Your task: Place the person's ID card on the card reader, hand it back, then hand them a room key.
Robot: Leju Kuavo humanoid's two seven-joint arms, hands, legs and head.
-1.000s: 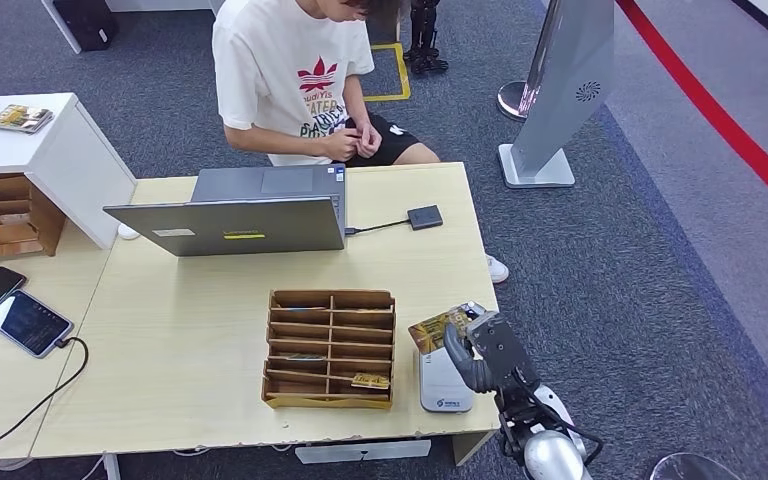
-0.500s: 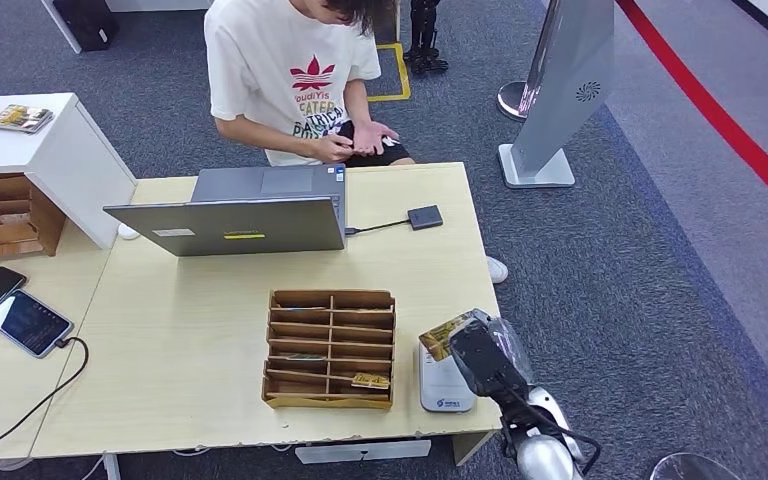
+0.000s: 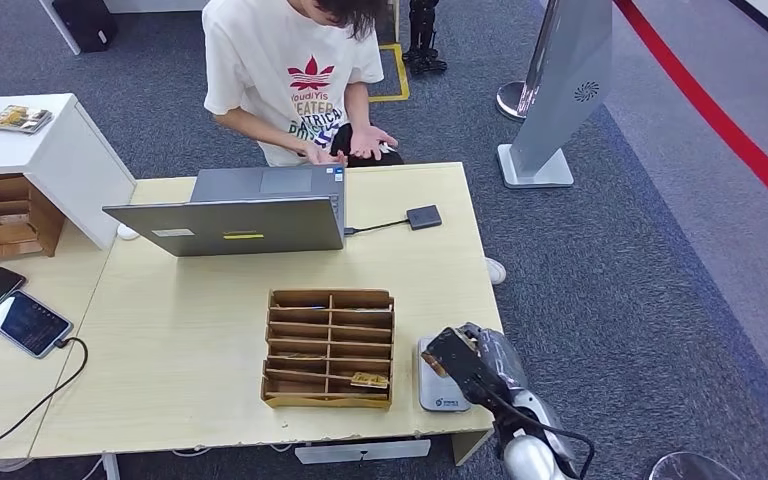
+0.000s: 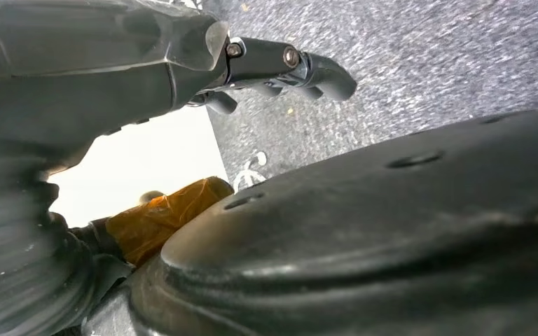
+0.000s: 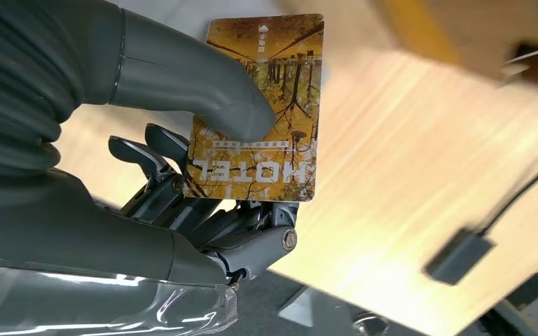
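My right hand (image 3: 475, 362) pinches a yellow hotel key card (image 5: 266, 105) between the thumb (image 5: 203, 84) and the fingers. It hovers over the white card reader (image 3: 440, 395) at the table's front right corner. In the head view only a brown corner of the card (image 3: 431, 363) shows past the hand. A person (image 3: 295, 70) in a white shirt sits across the table with one palm (image 3: 370, 140) turned up. My left hand (image 4: 287, 63) hangs beside my body over the carpet, holding nothing.
A wooden card organiser (image 3: 328, 348) with a gold card (image 3: 370, 380) in its front row stands left of the reader. Further back are a grey laptop (image 3: 230, 215) and a small black box (image 3: 424, 216) on a cable. Two phones (image 3: 25, 322) lie at the far left.
My right hand has dropped lower and turned, so the card faces away from the head camera. The person has leaned in and opened a palm upward.
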